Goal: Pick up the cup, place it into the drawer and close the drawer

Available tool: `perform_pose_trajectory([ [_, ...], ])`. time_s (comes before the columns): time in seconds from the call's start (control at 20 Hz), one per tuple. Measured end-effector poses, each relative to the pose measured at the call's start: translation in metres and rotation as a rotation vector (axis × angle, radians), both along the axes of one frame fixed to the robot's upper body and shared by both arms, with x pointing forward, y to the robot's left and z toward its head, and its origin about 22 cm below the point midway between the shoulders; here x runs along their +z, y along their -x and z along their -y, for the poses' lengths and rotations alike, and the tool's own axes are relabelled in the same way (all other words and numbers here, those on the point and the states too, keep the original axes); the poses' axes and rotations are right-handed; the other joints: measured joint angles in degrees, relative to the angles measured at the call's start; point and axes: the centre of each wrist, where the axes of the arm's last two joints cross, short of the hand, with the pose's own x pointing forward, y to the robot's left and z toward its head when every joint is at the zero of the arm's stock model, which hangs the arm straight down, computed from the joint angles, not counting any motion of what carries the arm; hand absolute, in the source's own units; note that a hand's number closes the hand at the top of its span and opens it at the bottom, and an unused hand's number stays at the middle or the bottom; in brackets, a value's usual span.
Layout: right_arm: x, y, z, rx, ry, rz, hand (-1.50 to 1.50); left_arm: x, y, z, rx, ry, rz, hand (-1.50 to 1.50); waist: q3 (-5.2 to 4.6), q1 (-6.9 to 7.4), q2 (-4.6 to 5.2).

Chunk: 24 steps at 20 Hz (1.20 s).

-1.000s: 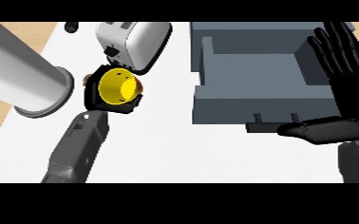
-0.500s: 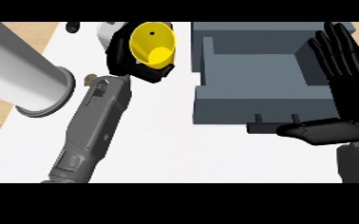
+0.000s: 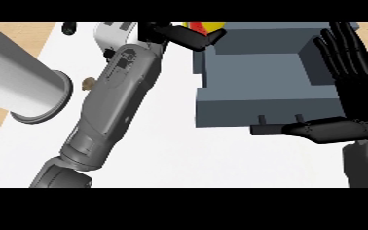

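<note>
Only a sliver of the yellow cup (image 3: 195,27) shows at the top edge, with a red patch beside it. My left hand (image 3: 184,35) is curled round it, at the far left corner of the open grey drawer (image 3: 244,107). Its grey forearm slants up from the lower left. The drawer's inside is bare as far as it shows. My right hand (image 3: 343,78) rests open at the drawer's right side, fingers pointing up and thumb lying along the front edge.
A large grey cylinder (image 3: 28,90) lies at the left on the white counter. A white appliance (image 3: 115,36) sits at the top, partly behind my left forearm. A small brown knob (image 3: 89,82) shows beside the forearm.
My left hand has carried the cup up and to the right, from left of the drawer to its far left corner. The right hand has stayed still.
</note>
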Motion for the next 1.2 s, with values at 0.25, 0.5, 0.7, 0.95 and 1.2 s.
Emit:
perform_pose_trajectory([
  [0.25,0.005,-0.006,-0.008,0.018,0.001,0.010,-1.50,0.014,-0.007,0.027,0.039,-0.072,-0.093,1.50,0.03,-1.56,0.48],
  [0.5,0.006,-0.012,-0.009,0.040,-0.004,0.018,-1.50,0.011,-0.011,0.042,0.084,-0.167,-0.176,1.50,0.06,-3.24,0.97],
  [0.7,0.010,-0.015,-0.014,0.070,-0.003,0.029,-1.50,-0.004,-0.012,0.042,0.067,-0.253,-0.245,1.50,0.09,-5.19,1.46],
  [0.95,0.014,-0.017,-0.017,0.108,0.000,0.045,-1.50,-0.020,-0.012,0.040,0.039,-0.348,-0.306,1.50,0.11,-7.30,2.06],
  [1.2,0.016,-0.020,-0.025,0.152,-0.001,0.057,-1.50,-0.034,-0.008,0.037,0.021,-0.361,-0.319,-1.50,0.10,-9.39,2.57],
])
